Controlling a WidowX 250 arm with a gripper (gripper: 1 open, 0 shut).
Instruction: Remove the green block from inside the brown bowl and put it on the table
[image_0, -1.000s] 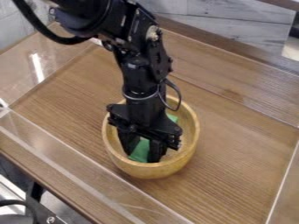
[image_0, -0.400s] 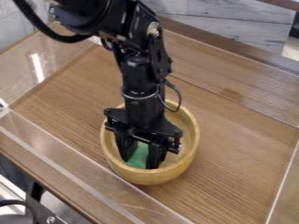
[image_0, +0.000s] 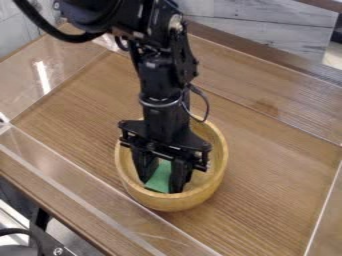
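Black pincer, lower centre, closed apparently on the flat bright-green block inside the round light-brown wooden bowl; block looks rigid, light, best pinched across its narrow faces.

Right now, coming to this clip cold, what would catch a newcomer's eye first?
The black robot arm dominates, reaching from the top left straight down into the round light-brown wooden bowl at the lower centre of the wood-grain table. Its gripper is shut on the bright green rectangular block, which stands steeply inside the bowl.
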